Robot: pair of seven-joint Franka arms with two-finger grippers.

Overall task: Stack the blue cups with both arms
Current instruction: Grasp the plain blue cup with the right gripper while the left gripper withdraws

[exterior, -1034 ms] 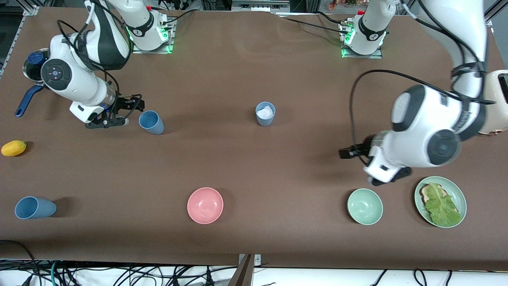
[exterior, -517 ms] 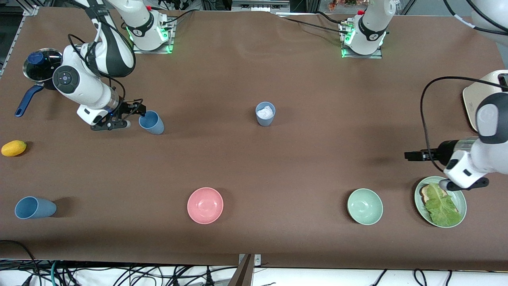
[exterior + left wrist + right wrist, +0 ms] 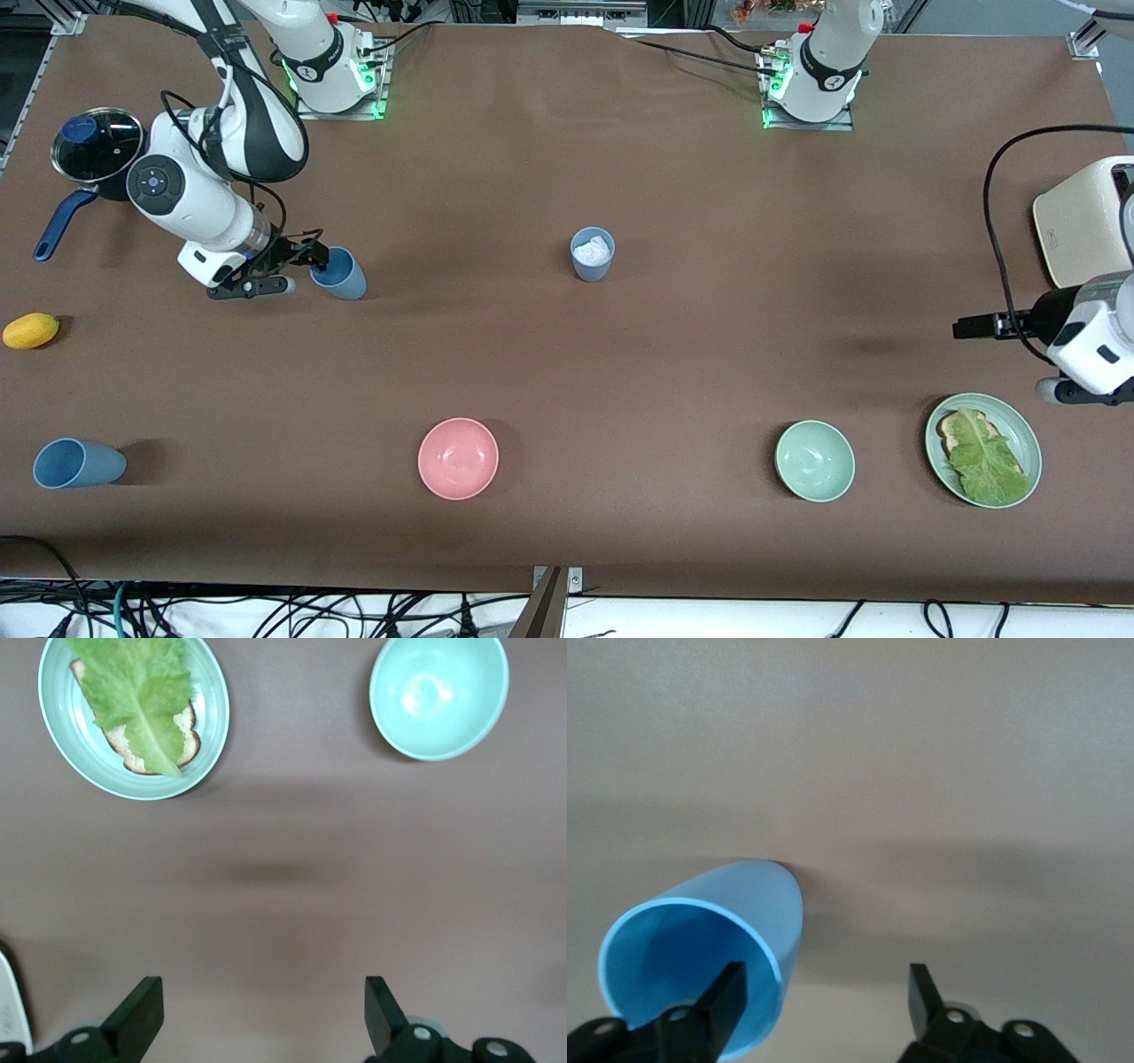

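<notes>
the right gripper (image 3: 297, 263) was low at the rim of a blue cup (image 3: 339, 273) standing toward the right arm's end of the table. in the right wrist view one finger (image 3: 726, 997) sat inside the cup's mouth and the other stood outside its wall, so the rim lay between them. the fingers were apart and did not yet press the wall; the cup (image 3: 709, 957) leaned in that view.

a second cup (image 3: 592, 253) stood upright near the table's middle, with something white in it. a third cup (image 3: 75, 463) lay on its side near the front edge at the right arm's end, well apart from the other two. no cup was stacked on another.

the left gripper (image 3: 973, 327) hung over bare table at the left arm's end, above and just short of the green plate (image 3: 1023, 424). its fingers (image 3: 142, 1014) were spread wide with nothing between them.

the plate carried bread under a lettuce leaf (image 3: 985, 455). a green bowl (image 3: 814, 461) sat beside it, and a pink bowl (image 3: 458, 458) lay farther along the front edge. a toaster (image 3: 1081, 221) stood at the table's edge by the left arm. at the right arm's end were a lidded pot (image 3: 93, 146) with a blue handle and a yellow fruit (image 3: 31, 330).
</notes>
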